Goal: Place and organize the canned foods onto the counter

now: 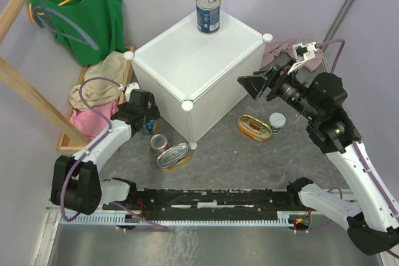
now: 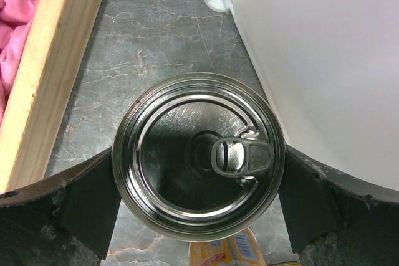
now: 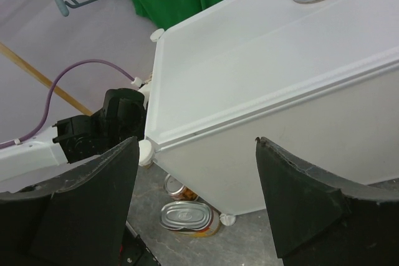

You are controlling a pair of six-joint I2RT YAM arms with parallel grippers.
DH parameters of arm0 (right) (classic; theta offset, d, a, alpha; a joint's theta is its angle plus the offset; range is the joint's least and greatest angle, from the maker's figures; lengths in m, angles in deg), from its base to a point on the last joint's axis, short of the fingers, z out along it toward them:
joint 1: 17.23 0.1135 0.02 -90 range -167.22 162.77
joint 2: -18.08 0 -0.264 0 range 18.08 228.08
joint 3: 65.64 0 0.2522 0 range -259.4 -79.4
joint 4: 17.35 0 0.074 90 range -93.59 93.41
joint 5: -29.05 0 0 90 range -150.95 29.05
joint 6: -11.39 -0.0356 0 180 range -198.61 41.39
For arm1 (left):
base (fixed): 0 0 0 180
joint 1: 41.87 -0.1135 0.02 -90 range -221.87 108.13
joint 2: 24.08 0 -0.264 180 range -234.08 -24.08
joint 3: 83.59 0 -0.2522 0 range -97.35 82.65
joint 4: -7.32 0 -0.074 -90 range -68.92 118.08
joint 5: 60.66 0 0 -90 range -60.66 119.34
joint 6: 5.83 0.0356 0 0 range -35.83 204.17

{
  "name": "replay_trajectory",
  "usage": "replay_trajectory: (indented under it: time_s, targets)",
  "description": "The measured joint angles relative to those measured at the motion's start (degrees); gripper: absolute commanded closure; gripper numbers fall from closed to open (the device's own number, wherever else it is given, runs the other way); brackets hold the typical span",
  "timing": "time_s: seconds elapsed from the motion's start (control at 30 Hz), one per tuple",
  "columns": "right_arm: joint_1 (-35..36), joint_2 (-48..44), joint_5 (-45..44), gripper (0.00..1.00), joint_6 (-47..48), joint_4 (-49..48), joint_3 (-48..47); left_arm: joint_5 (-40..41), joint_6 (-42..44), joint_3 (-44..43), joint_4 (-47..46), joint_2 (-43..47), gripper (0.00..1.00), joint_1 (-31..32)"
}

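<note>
- Can (image 2: 168,123) is seen upright, centred inside left tool (image 2: 198,154), axis vert.; grip can't be confirmed.
- Right tool (image 3: 196,147) is held wide, empty; cabinet (image 3: 249,60) top lies just ahead.

1. Round metal ring-pull can (image 2: 198,157) — lid mirror-glossy, smooth, with pressed rings.
2. Large white cube-shaped plastic cabinet (image 1: 187,60): smooth panels, soft satin sheen.
3. Grey marbled table top (image 2: 156,35): smooth, veined, slightly glossy.
4. Pale wooden rail (image 2: 50,60) at 9 o'clock of the can: bare, matt grain.
5. Green cloth vest (image 1: 87,17) at 11 o'clock of the cabinet — soft, matt.
6. Flat oval tin (image 1: 173,156): silvery lid, bright metal.
7. Tall blue-labelled can (image 1: 208,12): glossy label.
</note>
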Motion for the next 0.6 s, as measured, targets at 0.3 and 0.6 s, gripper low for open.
replay_trajectory:
  time_s: [0.3,0.6]
  targets:
    - [0.0,-0.02,0.39,0.16,-0.59,-0.55,0.26,1.16,0.02,0.57,-2.23,-1.16,0.24,0.2]
    - [0.0,-0.07,0.83,0.16,-1.05,-0.85,0.26,0.87,0.02,1.38,-3.89,-0.9,0.97,0.2]
